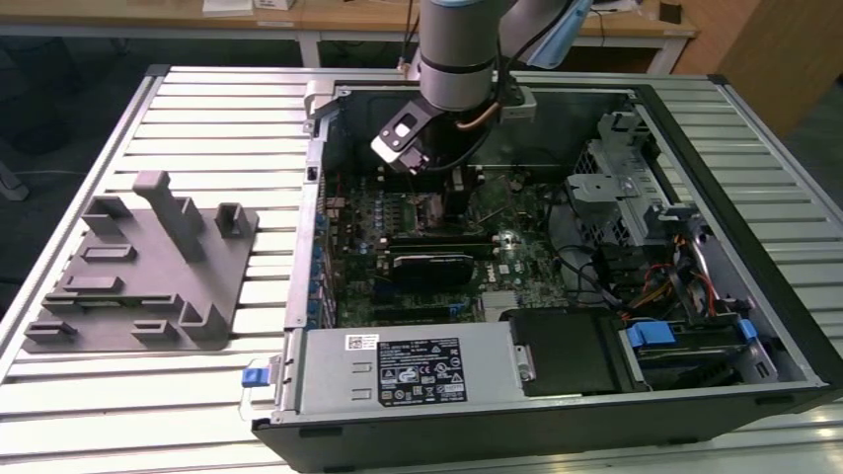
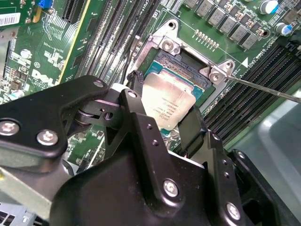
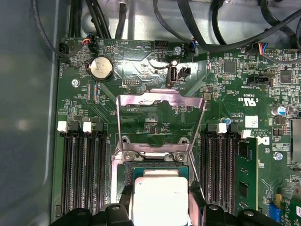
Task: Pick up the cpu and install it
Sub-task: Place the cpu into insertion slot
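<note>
1. Check the gripper (image 2: 164,113). Its fingers (image 2: 136,101) pinch the cpu (image 2: 169,101) by two opposite edges, metal top up.
2. Locate the cpu. It is just over the socket (image 2: 181,63), which sits between the two banks of memory slots (image 3: 84,174) on the motherboard (image 3: 141,61), toward the far edge of the computer case (image 1: 527,425). Whether the cpu touches the contacts cannot be told.
3. Note the load plate (image 3: 160,101): it is swung open, clear of the socket. The retention lever (image 2: 263,87) is released.
4. Judge the step as seating, with pick-up complete. A strip of contact field shows past the cpu's hinge-side edge. Seating therefore calls for squaring the cpu's edges to the socket frame and keeping it level, with no side force on the contacts.
</note>
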Robot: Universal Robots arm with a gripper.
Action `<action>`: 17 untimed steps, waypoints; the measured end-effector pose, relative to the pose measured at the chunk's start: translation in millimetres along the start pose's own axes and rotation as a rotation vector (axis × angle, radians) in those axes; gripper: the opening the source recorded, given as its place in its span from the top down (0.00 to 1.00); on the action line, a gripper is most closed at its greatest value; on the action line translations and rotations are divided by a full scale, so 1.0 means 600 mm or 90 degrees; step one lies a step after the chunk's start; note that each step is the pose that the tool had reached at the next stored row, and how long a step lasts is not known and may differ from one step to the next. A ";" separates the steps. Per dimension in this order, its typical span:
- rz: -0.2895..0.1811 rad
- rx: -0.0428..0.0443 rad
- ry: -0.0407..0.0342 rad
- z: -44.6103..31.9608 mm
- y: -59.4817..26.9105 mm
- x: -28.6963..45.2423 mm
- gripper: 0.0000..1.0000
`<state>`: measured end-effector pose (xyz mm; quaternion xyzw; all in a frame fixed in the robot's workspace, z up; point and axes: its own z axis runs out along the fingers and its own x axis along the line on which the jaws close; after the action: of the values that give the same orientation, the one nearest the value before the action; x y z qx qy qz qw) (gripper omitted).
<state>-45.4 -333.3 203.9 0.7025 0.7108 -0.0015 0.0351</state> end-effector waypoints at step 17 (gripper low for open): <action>0.008 0.0003 0.0075 0.012 -0.001 0.001 0.46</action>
<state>-45.8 -333.3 196.6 0.7069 0.7066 0.0027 0.0307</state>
